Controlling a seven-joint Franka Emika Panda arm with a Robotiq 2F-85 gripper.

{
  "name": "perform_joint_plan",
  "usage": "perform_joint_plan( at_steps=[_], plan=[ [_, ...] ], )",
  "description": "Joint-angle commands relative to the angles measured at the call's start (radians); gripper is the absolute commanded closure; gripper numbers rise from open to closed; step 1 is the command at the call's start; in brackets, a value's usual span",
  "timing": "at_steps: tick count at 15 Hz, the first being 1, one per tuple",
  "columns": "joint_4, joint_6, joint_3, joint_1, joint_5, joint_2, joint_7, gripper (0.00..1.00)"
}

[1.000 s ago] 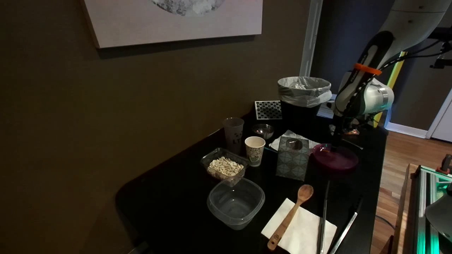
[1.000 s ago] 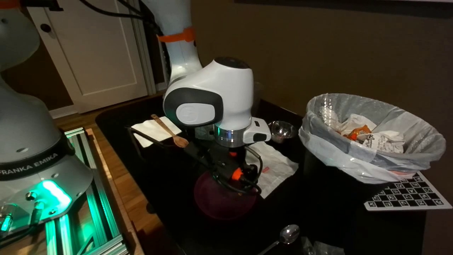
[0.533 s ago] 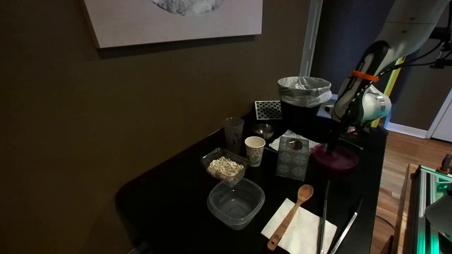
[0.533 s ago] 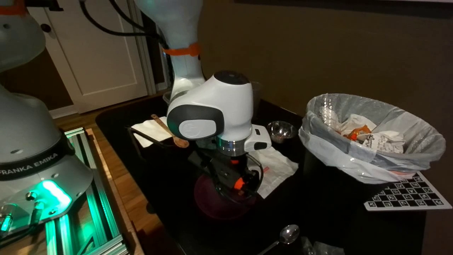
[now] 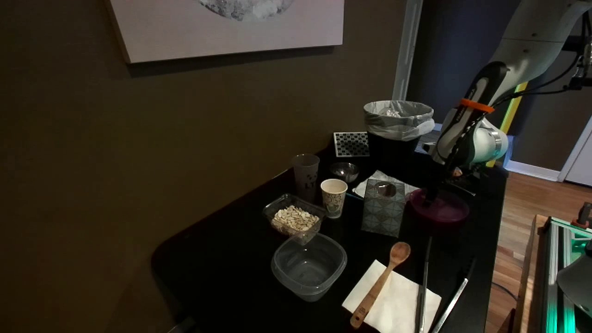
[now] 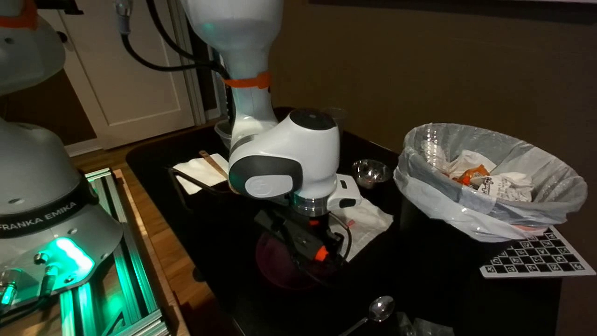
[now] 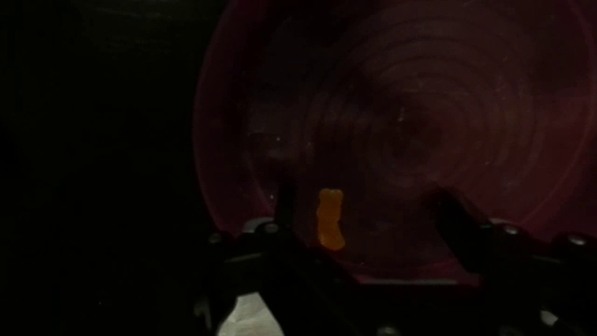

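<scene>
In an exterior view, the dark gripper (image 5: 430,196) is positioned over a magenta dish (image 5: 447,212), beside which a patterned box (image 5: 381,215) is set, while a wooden spoon (image 5: 380,284) is laid across a white napkin (image 5: 404,296) and pale flakes (image 5: 295,218) are contained in a clear tray (image 5: 283,202) beside a paper cup (image 5: 334,199).

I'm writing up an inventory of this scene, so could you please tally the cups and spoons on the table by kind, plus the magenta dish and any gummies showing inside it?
Cups: 2, the tall plastic cup and the paper cup
Spoons: 2, the wooden spoon and the metal spoon
Magenta dish: 1
Orange gummy: 1
Total: 6
</scene>
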Motion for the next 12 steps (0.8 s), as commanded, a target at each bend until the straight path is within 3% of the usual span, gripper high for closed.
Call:
perform_joint_plan(
  at_steps=[1, 7, 8, 10, 11, 12],
  plan=[
    [0.025, 0.024, 0.030, -0.044, -0.050, 0.039, 0.024, 0.28],
    [0.030, 0.027, 0.058, -0.073, -0.067, 0.035, 0.023, 0.52],
    [0.030, 0.029, 0.061, -0.077, -0.069, 0.033, 0.023, 0.60],
    [0.031, 0.028, 0.069, -0.085, -0.075, 0.032, 0.022, 0.61],
    [0.030, 0.029, 0.073, -0.086, -0.077, 0.030, 0.022, 0.70],
    [0.030, 0.029, 0.077, -0.090, -0.079, 0.029, 0.022, 0.67]
  ],
)
